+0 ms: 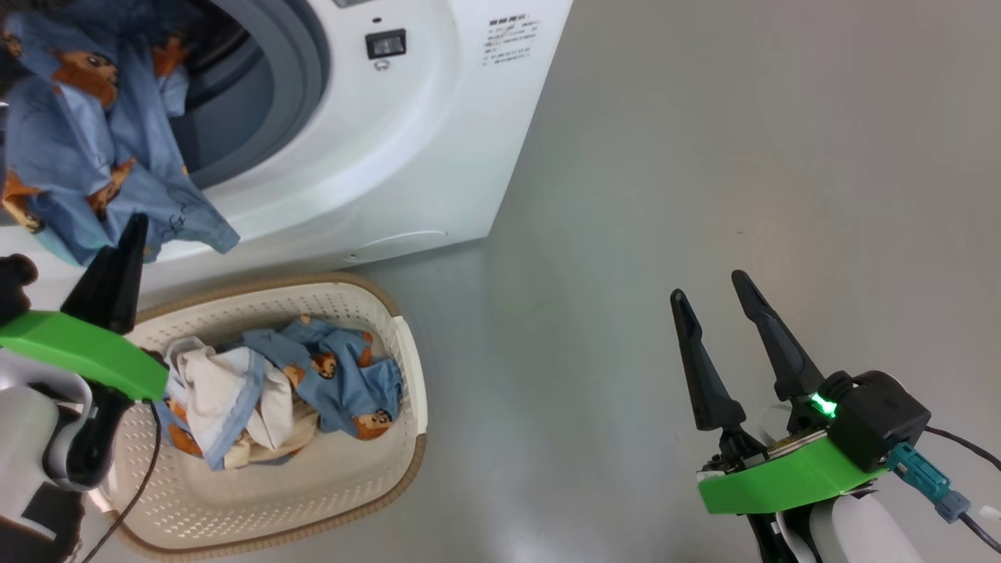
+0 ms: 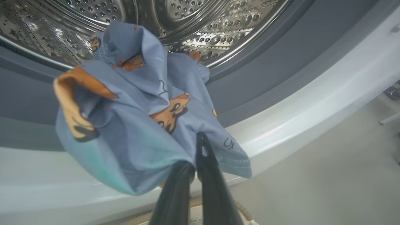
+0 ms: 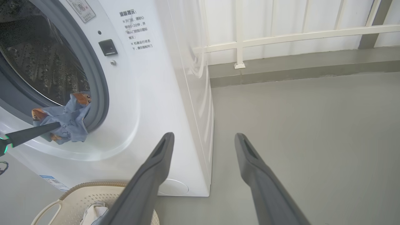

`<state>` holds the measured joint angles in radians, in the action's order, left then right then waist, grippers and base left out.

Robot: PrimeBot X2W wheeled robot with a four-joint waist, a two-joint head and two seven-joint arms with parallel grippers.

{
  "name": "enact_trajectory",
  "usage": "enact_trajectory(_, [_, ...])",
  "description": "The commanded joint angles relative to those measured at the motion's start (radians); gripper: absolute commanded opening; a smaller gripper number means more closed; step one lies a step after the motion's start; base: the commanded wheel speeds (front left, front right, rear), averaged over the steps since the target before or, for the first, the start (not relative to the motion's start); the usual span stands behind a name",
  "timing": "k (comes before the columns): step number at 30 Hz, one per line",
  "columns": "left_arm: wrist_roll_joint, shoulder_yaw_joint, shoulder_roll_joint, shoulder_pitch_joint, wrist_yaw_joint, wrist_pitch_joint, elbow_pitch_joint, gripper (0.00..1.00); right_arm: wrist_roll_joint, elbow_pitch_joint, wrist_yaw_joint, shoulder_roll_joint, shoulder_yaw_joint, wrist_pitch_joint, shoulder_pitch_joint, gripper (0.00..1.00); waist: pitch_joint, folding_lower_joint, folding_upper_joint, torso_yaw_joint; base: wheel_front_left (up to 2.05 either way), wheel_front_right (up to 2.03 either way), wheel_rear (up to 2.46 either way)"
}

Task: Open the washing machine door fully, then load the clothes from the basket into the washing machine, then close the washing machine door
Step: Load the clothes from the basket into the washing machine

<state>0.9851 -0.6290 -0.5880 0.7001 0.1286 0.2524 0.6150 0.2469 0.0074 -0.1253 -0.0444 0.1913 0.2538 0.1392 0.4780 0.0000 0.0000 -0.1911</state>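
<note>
Dark fingers of the left gripper (image 2: pixel 194 157) were pressed together on the hem of a blue printed garment (image 2: pixel 140 125), pinching it at the mouth of the washing machine (image 1: pixel 407 156). The cloth bunched over the grey seal (image 2: pixel 265 62), its top reaching toward the steel drum (image 2: pixel 203 18) while a lower corner hung outside the machine's front.

The step in hand looked like loading. To do it well, the pinch should probably go deeper, past the seal, before letting go — a release at the lip would likely leave the hem draped outside, where a closing door could trap it. A slight lift over the seal would help keep the fabric from dragging.

The right gripper (image 1: pixel 708 286) stood spread and held nothing, well apart from the machine, over bare floor (image 1: pixel 704 156) beyond its corner.

By count: one washing machine, two grippers, and one basket (image 1: pixel 414 375) on the floor just in front of the machine. One garment was at the opening, as far as could be told. The clothes (image 1: pixel 313 375) left in the basket showed at least one blue printed piece and one white cloth with blue trim — the heap hid any exact number.
</note>
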Motion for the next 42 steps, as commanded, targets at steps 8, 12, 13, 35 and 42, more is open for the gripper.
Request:
enact_trajectory(8, [-0.018, 0.057, -0.075, 0.017, 0.002, 0.009, -0.063, 0.00, 0.017, -0.005, -0.005, -0.006, 0.039, 0.008, 0.015, 1.00, -0.022, 0.0000, 0.0000, -0.002, 0.00, 0.00, 0.00])
enact_trajectory(12, [-0.004, 0.042, -0.112, 0.086, 0.002, 0.008, -0.044, 0.00, 0.022, -0.032, -0.005, -0.006, 0.045, 0.008, 0.000, 1.00, 0.023, 0.0000, 0.0000, -0.036, 0.00, 0.00, 0.00])
enact_trajectory(13, [-0.004, 0.042, -0.112, 0.086, 0.002, 0.008, -0.044, 0.00, 0.022, -0.032, -0.005, -0.006, 0.045, 0.008, 0.000, 1.00, 0.023, 0.0000, 0.0000, -0.036, 0.00, 0.00, 0.00])
enact_trajectory(35, [0.021, 0.001, -0.302, 0.516, -0.005, -0.212, 0.062, 0.00, 0.078, -0.169, -0.005, -0.006, 0.122, 0.008, -0.065, 1.00, 0.214, 0.0000, 0.0000, -0.218, 0.00, 0.00, 0.00])
enact_trajectory(42, [0.019, -0.038, -0.291, 0.597, -0.026, -0.391, 0.140, 1.00, 0.085, -0.178, -0.005, -0.006, 0.116, 0.008, -0.078, 1.00, 0.214, 0.0000, 0.0000, -0.226, 0.00, 0.00, 0.00])
